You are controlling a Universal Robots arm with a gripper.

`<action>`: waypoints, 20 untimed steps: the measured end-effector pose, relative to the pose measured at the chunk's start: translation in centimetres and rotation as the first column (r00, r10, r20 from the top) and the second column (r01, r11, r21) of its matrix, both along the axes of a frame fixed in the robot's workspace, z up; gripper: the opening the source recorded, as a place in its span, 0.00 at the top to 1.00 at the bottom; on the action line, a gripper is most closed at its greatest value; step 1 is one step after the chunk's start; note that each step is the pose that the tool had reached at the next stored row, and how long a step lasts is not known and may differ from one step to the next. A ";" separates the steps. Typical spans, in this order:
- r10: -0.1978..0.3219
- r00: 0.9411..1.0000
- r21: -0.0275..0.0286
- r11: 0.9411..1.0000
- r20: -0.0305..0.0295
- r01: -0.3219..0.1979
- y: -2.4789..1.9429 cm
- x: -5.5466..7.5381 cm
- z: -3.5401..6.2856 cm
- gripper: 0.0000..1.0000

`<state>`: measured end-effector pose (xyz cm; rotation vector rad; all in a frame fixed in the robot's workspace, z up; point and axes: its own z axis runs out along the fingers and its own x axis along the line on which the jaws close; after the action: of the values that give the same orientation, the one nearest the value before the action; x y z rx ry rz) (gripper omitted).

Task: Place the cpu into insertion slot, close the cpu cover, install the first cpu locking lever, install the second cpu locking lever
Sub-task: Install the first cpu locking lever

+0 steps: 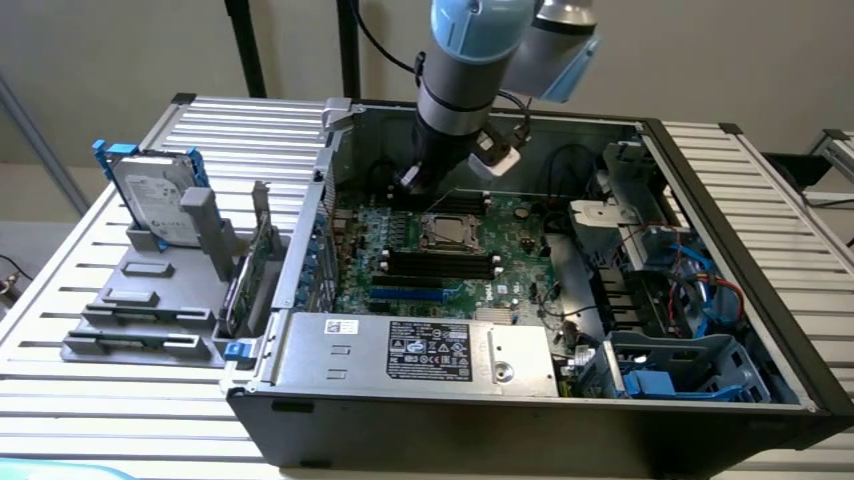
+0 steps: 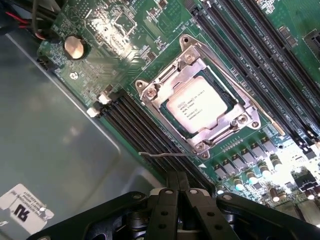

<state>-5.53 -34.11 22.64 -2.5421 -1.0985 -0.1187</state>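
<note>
Slatted metal table — computer case and grey rack on it.

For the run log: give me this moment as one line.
cpu: seated | cpu cover: closed over cpu | gripper: shut, beside thin lever rod

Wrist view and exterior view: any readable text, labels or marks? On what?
"RU": bold mark, as far as it reads, on the white sticker on the grey case wall; its small print is unreadable.
cpu: several printed lines, too blurred to read.
Power supply label: text and marks too small to read.
Hard drive label: too small to read.
</note>
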 end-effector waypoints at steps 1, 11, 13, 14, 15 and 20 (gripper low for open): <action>0.000 1.000 -0.001 1.000 0.000 0.000 0.00 -0.1 -0.17 0.89; 0.000 1.000 -0.010 1.000 0.002 0.000 0.00 -0.2 -1.62 0.89; 0.000 1.000 -0.016 1.000 0.003 0.000 0.00 -0.2 -1.79 0.89; 0.000 1.000 -0.018 1.000 0.004 0.000 0.01 -0.2 -1.88 0.89; 0.000 1.000 -0.019 1.000 0.004 0.000 0.04 -0.2 -1.97 0.89; 0.000 1.000 -0.021 1.000 0.007 0.000 0.27 -0.2 -2.24 0.89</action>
<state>-5.70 -33.84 20.40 -2.5617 -1.1079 -0.1165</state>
